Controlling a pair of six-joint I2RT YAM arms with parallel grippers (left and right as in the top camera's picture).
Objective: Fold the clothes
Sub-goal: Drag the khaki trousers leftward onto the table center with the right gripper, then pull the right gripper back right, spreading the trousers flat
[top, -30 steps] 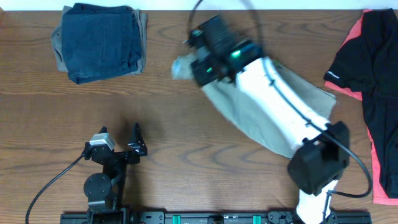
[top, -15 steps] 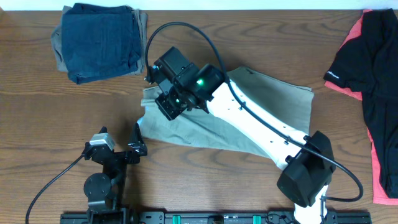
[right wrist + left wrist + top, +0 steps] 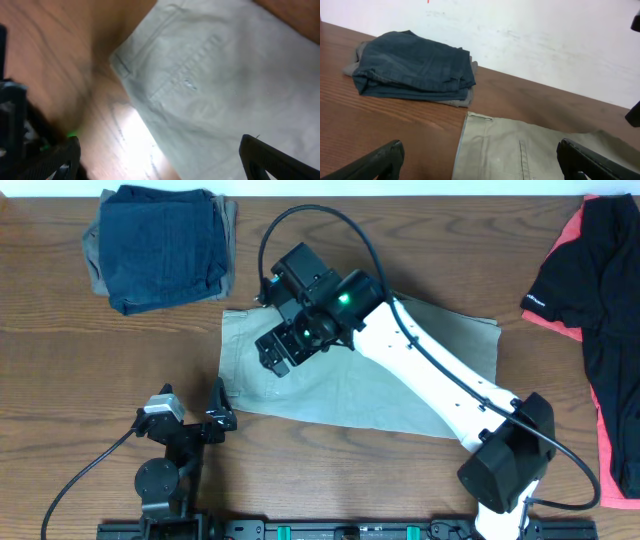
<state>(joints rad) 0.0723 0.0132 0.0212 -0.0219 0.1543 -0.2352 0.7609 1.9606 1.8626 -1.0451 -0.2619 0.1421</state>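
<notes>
Right gripper (image 3: 279,352) hovered over the clothes (image 3: 330,395), jaws spread wide, gripping nothing; the clothes lay flat mid-table; left gripper (image 3: 193,398) sat near, equally wide and empty; fold seemingly pending; next move needs an edge pinched.

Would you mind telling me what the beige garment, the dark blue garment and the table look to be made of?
The beige garment looks like matte woven cotton, given its stitched seams and soft creases. The dark blue garment seems denim: thick folds, faded blue. The table shows brown wood grain, possibly laminate.
</notes>
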